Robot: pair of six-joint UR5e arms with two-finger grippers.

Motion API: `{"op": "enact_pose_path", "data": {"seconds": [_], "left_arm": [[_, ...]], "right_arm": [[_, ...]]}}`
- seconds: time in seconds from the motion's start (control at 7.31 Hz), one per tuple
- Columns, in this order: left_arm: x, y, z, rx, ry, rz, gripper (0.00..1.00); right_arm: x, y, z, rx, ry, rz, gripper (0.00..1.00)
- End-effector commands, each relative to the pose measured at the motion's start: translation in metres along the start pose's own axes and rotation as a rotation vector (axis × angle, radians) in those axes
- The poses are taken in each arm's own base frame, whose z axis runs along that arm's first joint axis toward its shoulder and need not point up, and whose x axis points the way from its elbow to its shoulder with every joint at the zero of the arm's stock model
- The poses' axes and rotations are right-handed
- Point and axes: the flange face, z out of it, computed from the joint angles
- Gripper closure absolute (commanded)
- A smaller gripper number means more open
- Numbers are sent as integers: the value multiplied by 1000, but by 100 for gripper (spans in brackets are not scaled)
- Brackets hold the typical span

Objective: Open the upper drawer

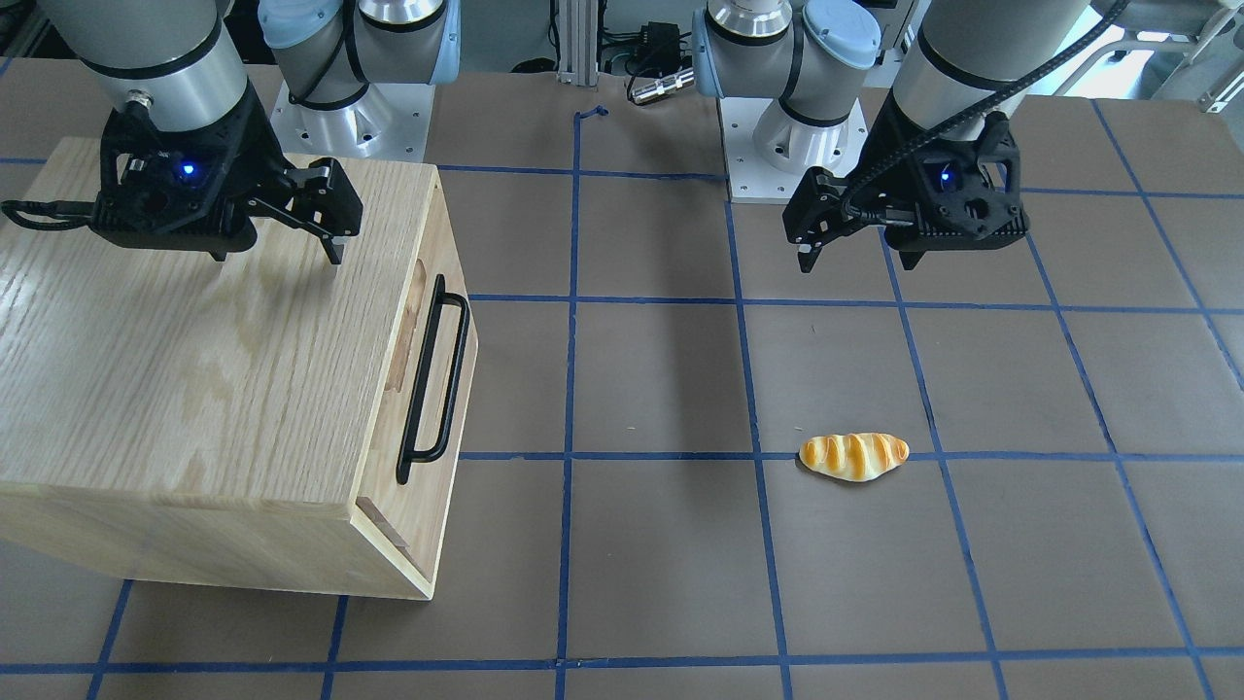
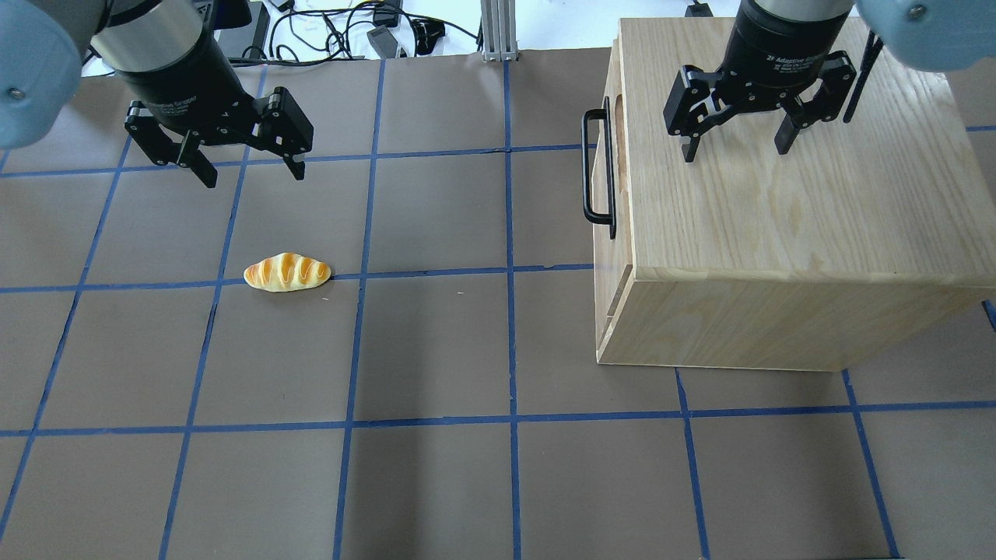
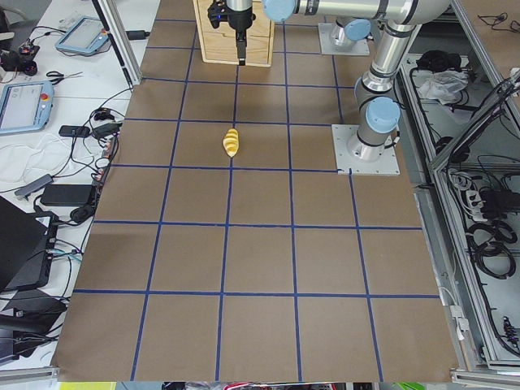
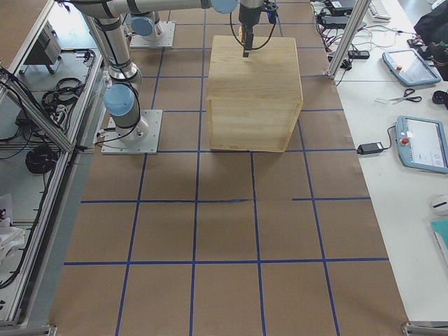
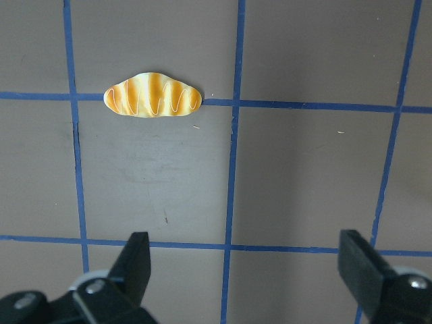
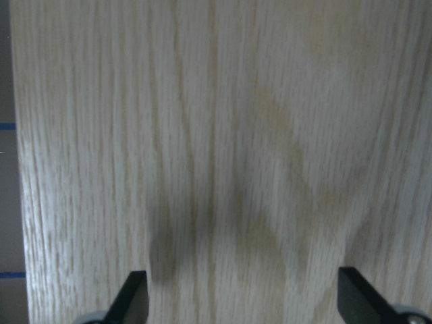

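**Upper Drawer Shut, Both Grippers Spread Wide**

Nearest the front-facing camera stood the oak cabinet (image 1: 175,369), on the robot's right half of the table (image 1: 661,379). Its upper drawer (image 1: 434,384) sat shut, flush in the face turned toward the table's middle, with the black bar handle (image 2: 585,167) untouched. Farther in, a striped bread roll (image 1: 853,456) lay on a blue tape line on the left half, well apart from the cabinet. Beyond it the left gripper (image 2: 255,177) hung over the table, fingers spread wide and holding nothing. The right gripper (image 2: 735,152) hung over the cabinet's grained top, spread equally wide and empty.
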Motion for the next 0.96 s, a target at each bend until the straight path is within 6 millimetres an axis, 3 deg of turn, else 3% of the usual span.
{"op": "enact_pose_path", "data": {"seconds": [0.0,0.82], "left_arm": [[0,4,6,-11,1,0,0],[1,6,-6,19,5,-6,0]], "right_arm": [[0,0,0,1,0,-1,0],[0,0,0,1,0,1,0]]}}
